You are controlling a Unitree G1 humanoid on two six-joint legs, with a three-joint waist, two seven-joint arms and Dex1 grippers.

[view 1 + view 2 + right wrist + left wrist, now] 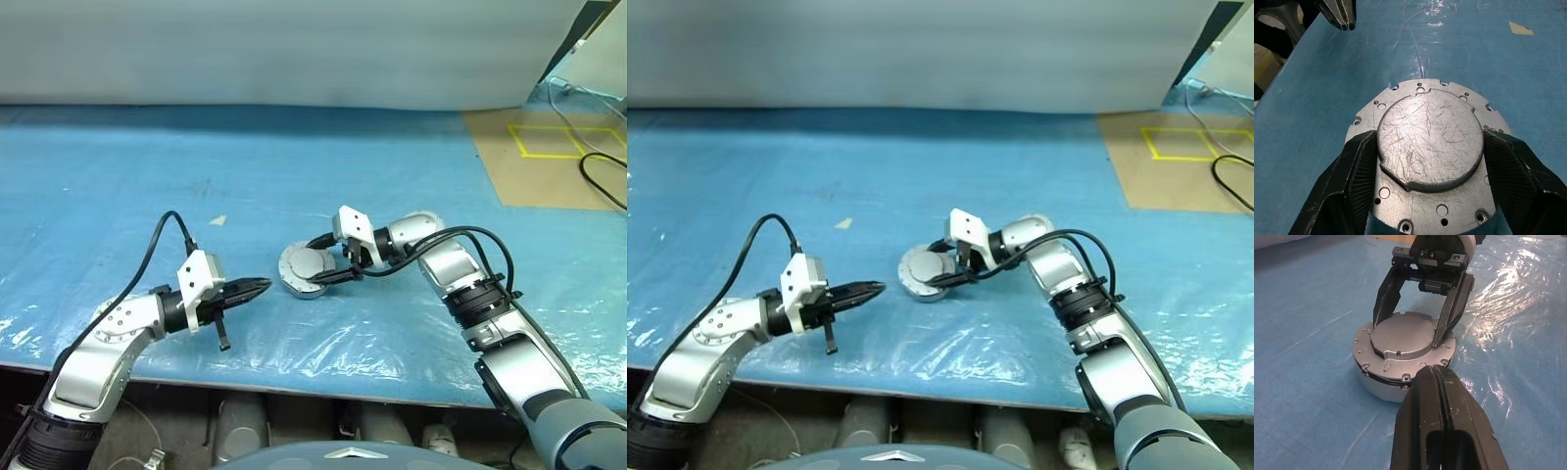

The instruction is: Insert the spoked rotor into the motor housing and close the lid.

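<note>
Right hand (345, 266) reaches left w/ fingers clamped across lid (1430, 142) on motor housing (1376, 382); left hand (257, 287) clenched, empty, pointing at it.

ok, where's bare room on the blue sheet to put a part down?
Free: the wide stretch of blue plastic sheet between the round silver-grey metal lid and the pale back wall, and the patch right of the right gripper. Crowded: the front middle, where the left gripper sits near the lid.
</note>
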